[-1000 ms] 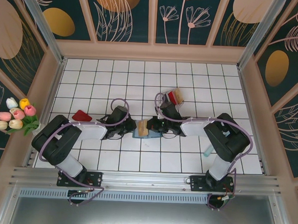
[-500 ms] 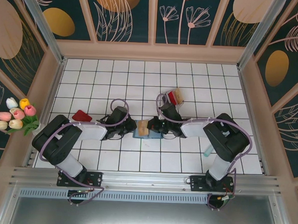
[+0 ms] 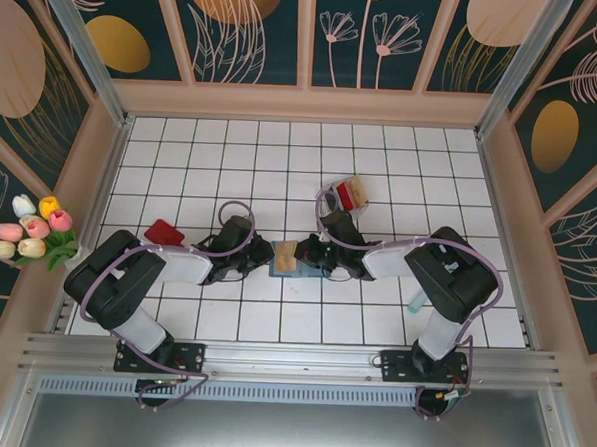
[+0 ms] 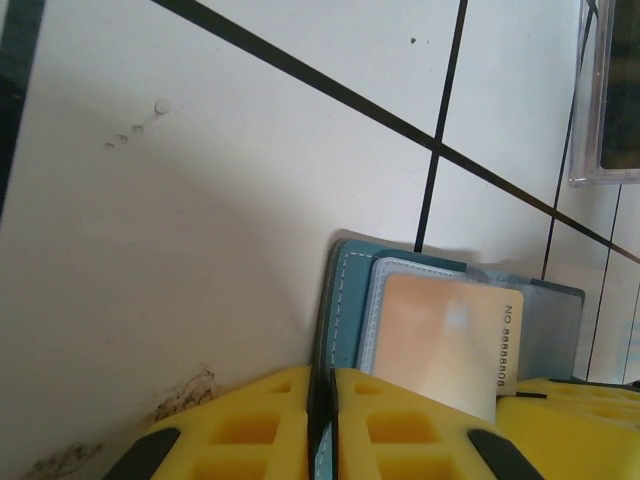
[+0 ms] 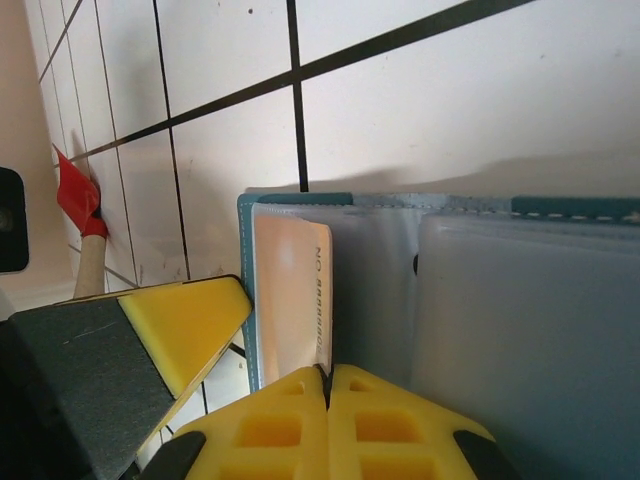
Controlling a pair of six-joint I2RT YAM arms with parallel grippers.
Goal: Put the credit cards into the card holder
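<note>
Dark teal panels painted with gold flowers wall me in, around a white tiled surface ruled with black lines. A bunch of pale tulips sits in front of the left wall. My two black arms reach inward from the near edge and meet over the middle tiles.

Between them, the flat teal-blue folding card holder lies open on the surface, its lighter inner pockets facing up. Beyond it, farther from me, stands a small clear upright rack with something red in it. A flat red piece lies well apart, beside my left arm.

A thin tan plastic card sits partly in the pocket at the holder's left end, its printed number showing.

My left pincer is clenched on the card holder's teal cover edge. My right pincer is clenched too, tips meeting at the tan card's edge; whether they pinch card or pocket, I cannot tell.
</note>
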